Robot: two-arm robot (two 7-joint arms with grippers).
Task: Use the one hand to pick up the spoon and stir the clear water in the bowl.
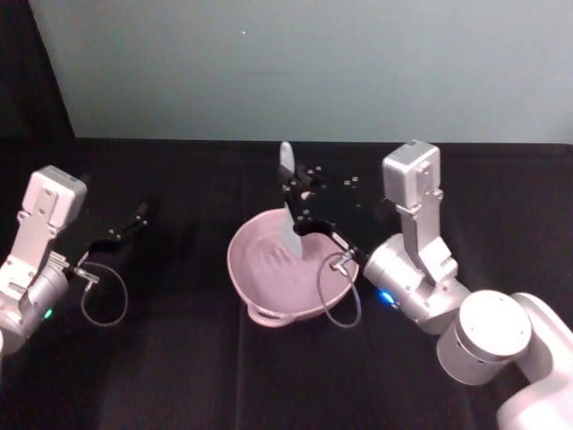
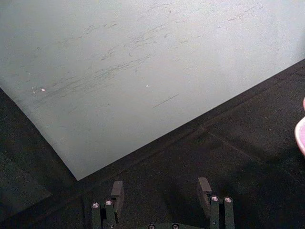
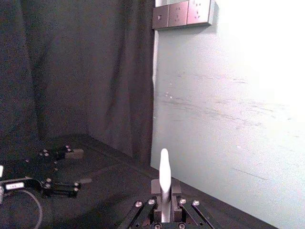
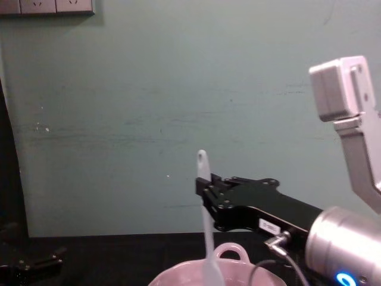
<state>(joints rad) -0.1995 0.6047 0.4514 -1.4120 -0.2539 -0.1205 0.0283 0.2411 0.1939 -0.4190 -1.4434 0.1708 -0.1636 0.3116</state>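
The spoon (image 1: 293, 238) stands upright at frame centre, blade dipped in the water (image 1: 273, 260) of the pink bowl (image 1: 235, 266), its handle pinched by the right gripper (image 1: 295, 208). Stirring looks to be in hand; the next move calls for a steady circular sweep inside the rim. The left gripper (image 2: 160, 183) idles at far left, jaws spread. Black cloth table (image 1: 179, 376), pale green wall (image 1: 269, 63).

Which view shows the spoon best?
The head view: the spoon shows from handle tip to blade in the bowl, held by the right gripper. The chest view shows its upright handle side-on; the right wrist view, its handle tip between the fingers.
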